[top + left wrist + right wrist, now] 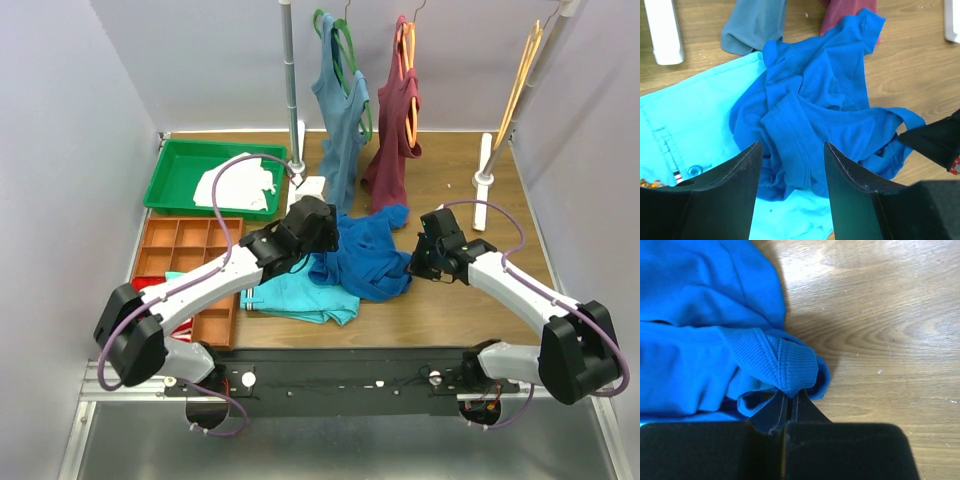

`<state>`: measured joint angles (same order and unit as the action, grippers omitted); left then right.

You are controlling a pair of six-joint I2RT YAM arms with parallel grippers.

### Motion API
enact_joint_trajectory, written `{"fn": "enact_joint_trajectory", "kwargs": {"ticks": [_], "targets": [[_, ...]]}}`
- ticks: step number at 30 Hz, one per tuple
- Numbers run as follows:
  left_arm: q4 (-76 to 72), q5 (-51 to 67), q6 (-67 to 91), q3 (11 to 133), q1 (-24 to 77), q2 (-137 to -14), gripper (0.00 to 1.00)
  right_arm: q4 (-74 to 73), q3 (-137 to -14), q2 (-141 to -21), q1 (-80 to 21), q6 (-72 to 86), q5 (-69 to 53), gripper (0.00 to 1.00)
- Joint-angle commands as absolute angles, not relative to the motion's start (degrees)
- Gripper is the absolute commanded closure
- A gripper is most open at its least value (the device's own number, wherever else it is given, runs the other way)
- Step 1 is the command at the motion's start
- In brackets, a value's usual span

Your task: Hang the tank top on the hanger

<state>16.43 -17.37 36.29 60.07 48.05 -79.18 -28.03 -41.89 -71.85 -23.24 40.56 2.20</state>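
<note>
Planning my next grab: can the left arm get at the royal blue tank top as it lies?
Probably yes. The left gripper is open directly over the crumpled tank top, with nothing between them. The right gripper pinches the cloth's edge off to one side.

Wooden table [455,310]; tank top [368,255], green tray [185,170]

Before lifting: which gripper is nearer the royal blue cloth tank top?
Right. The right gripper is shut on the royal blue tank top's ribbed edge; the left gripper hovers open above it.

The tank top [370,262] is royal blue, the folded garment [295,296] turquoise, the tray [172,172] green, the hung top [392,150] maroon
</note>
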Motion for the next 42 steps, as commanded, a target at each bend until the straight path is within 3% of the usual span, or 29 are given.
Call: {"fn": "enact_joint_trajectory", "kwargs": {"ticks": [1, 16, 22, 23, 26, 34, 42], "targets": [[18.01, -19.77, 35.95, 57.92, 47.9, -77.69, 0.39, -26.54, -41.49, -69.79, -23.12, 38.76, -1.32, 0.99], [20.83, -17.93, 40.08, 65.04, 47.99, -89.29, 0.47, -27.16, -43.77, -71.72, -23.11, 36.56, -1.67, 0.99], [19.6, -18.63, 41.04, 64.69, 47.99, -87.89, 0.69, -28.65, -45.17, -69.88, -23.12, 36.56, -0.26, 0.99], [19.6, -18.72, 40.78, 64.86, 47.99, -87.19, 0.8, -29.35, -46.13, -68.92, -23.2, 36.48, 1.3, 0.99], [19.77, -19.16, 39.99, 64.86, 47.9, -85.0, 1.0, -32.07, -48.42, -67.33, -23.12, 36.3, 3.07, 0.99], [20.48, -19.51, 40.08, 66.44, 48.08, -71.73, 1.0, -41.38, -63.5, -59.07, -23.12, 34.89, 8.78, 0.99], [21.71, -18.2, 33.06, 83.83, 48.69, -64.42, 1.0, -49.74, -89.0, -59.94, -23.12, 34.81, 14.24, 0.99]]}}
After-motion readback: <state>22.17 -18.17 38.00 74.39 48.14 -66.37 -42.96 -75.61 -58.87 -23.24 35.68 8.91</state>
